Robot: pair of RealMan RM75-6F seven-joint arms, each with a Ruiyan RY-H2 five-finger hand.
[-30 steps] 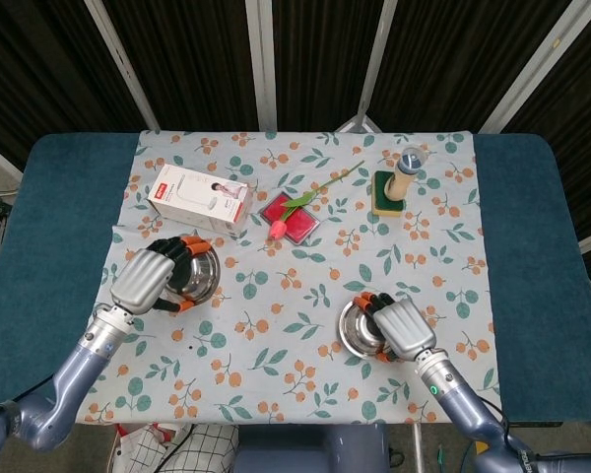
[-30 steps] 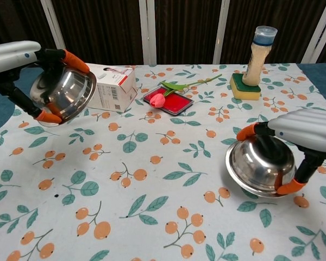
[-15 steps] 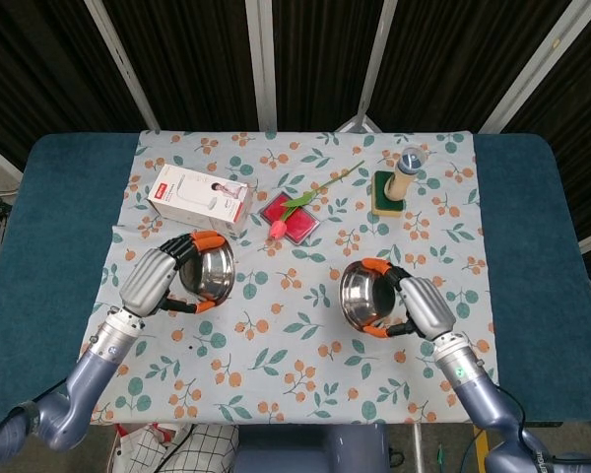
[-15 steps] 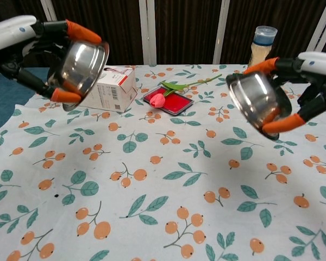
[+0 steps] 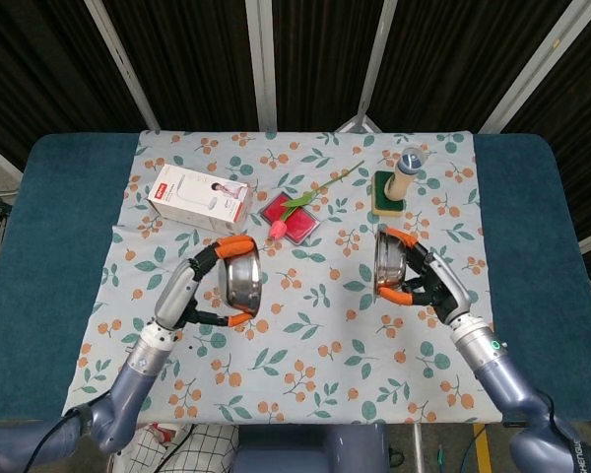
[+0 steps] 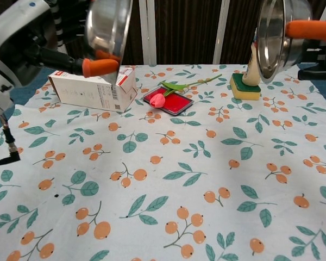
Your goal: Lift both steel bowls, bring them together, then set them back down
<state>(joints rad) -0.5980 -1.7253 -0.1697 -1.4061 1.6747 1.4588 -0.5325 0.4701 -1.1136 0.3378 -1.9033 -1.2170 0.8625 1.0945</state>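
Observation:
Two steel bowls hang in the air, tipped on edge with their openings facing each other. My left hand (image 5: 205,286) grips the left bowl (image 5: 242,282), high at the top left of the chest view as the left bowl (image 6: 110,24) and left hand (image 6: 70,46). My right hand (image 5: 428,281) grips the right bowl (image 5: 388,263), which fills the top right of the chest view as the right bowl (image 6: 277,35) with an orange fingertip (image 6: 309,28) across it. A wide gap separates the bowls.
On the floral tablecloth (image 5: 305,335) lie a white box (image 5: 199,197), a red tray with a pink tulip (image 5: 290,219), and a sponge carrying a bottle (image 5: 399,187). The same box (image 6: 92,89), tray (image 6: 168,99) and sponge (image 6: 244,86) line the far side in the chest view.
Both hands have risen further, the left one has moved inward, and both bowls have tipped more upright; the gap between them has narrowed.

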